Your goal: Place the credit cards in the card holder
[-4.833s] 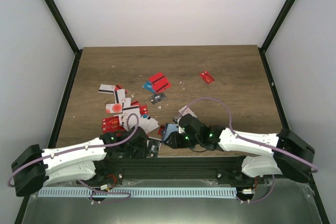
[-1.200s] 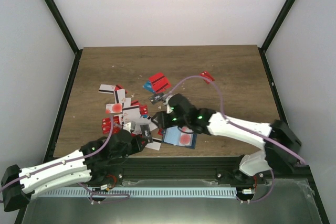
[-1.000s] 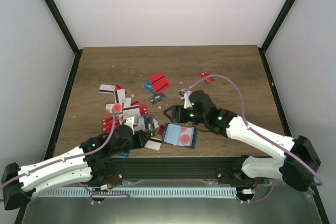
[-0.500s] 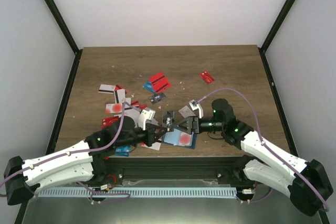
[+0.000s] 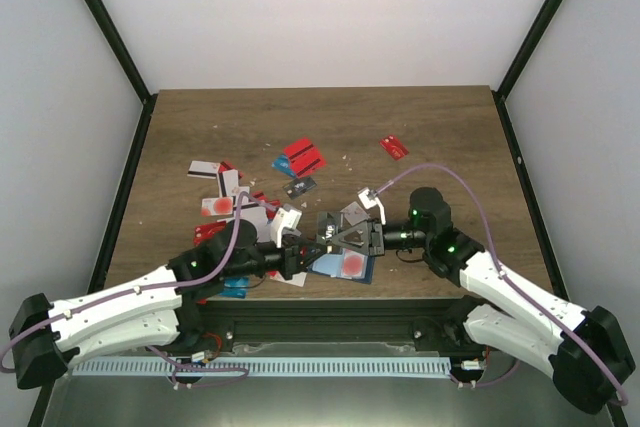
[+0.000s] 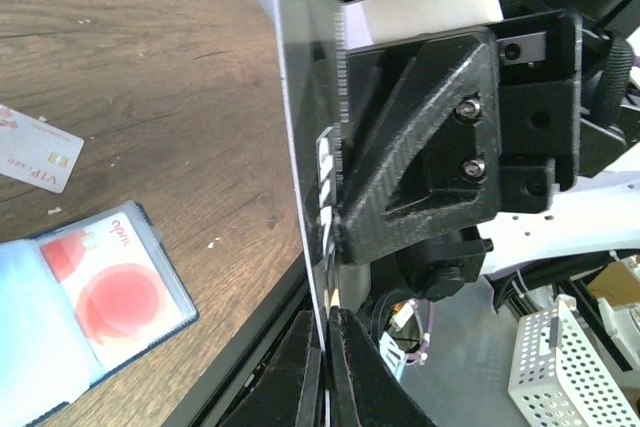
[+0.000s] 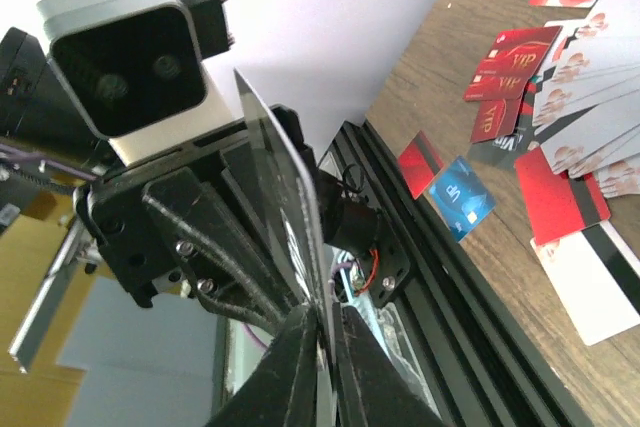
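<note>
A dark grey credit card (image 5: 325,228) hangs edge-up above the table's front, gripped from both ends. My left gripper (image 5: 307,244) is shut on its lower edge (image 6: 308,177), fingers (image 6: 300,367) pinched tight. From the right, my right gripper (image 5: 340,238) is shut on the same card (image 7: 285,197), its jaws closed on the card's edge. The card holder (image 5: 343,265) lies open and flat just below them, a card with a red circle in its pocket (image 6: 112,292). More credit cards (image 5: 240,209) lie scattered at the left.
Red cards (image 5: 303,157) and one more red card (image 5: 394,147) lie further back. A white card (image 5: 354,212) sits beside the right wrist. A blue card (image 7: 463,197) and a red card (image 7: 420,162) lie near the black front rail (image 7: 470,297).
The right gripper moved up and has closed on the card that the left gripper carried over. The card holder has stayed put.
</note>
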### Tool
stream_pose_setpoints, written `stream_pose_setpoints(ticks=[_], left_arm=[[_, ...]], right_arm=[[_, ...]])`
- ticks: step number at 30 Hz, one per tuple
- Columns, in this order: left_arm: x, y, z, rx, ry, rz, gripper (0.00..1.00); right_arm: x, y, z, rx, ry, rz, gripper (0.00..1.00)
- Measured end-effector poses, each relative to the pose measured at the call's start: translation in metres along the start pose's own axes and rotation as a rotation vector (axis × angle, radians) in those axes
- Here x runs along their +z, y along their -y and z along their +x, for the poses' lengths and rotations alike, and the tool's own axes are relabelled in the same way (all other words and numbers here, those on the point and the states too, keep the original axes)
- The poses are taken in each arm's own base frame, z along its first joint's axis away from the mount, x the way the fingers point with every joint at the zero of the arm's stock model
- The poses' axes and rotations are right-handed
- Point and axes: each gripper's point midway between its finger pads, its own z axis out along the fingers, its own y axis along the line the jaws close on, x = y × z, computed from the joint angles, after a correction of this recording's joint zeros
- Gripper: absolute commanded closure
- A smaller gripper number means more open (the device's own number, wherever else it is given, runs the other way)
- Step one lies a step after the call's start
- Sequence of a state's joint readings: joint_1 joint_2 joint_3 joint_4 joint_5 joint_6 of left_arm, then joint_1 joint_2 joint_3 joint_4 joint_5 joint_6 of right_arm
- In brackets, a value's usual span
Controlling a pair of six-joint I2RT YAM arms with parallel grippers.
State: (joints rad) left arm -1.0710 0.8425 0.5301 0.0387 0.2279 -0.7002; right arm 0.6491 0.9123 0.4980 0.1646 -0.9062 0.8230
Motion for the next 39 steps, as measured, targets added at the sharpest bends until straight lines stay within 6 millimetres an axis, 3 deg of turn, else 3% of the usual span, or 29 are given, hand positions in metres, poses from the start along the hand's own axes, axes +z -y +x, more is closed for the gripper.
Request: stream_pose_setpoints(ticks=[3,7,11,24,28,33,39], left_arm=[[0.001,-0.005,0.002,-0.009,-0.002,-0.009,0.91],[0.003,-0.008,0.004,-0.014,-0.004,-0.02,0.66],[0.005,-0.022,0.005,-0.01,0.003,-0.087,0.54],[0.001,-0.13,0.005,-0.007,-0.049,-0.598,0.47],[0.0,-0.165,0.019,-0.031,-0.127,-0.706,0.46],[0.009,-0.176,0.039,-0.021,-0.233,-0.71,0.45],[0.026,-0.179,0.046,-0.003,-0.298,-0.681,0.49]], right_arm=[[-0.001,-0.001,0.002,-0.006,-0.004,-0.009,0.99],[-0.002,-0.002,0.003,-0.003,-0.001,-0.003,0.99],[-0.005,0.009,0.006,0.042,0.01,0.059,0.99],[-0.011,0.078,0.04,0.283,-0.093,0.367,0.99],[-0.011,0.096,0.057,0.356,-0.166,0.423,0.99],[-0.012,0.103,0.069,0.405,-0.208,0.44,0.99],[-0.014,0.12,0.094,0.49,-0.247,0.463,0.99]])
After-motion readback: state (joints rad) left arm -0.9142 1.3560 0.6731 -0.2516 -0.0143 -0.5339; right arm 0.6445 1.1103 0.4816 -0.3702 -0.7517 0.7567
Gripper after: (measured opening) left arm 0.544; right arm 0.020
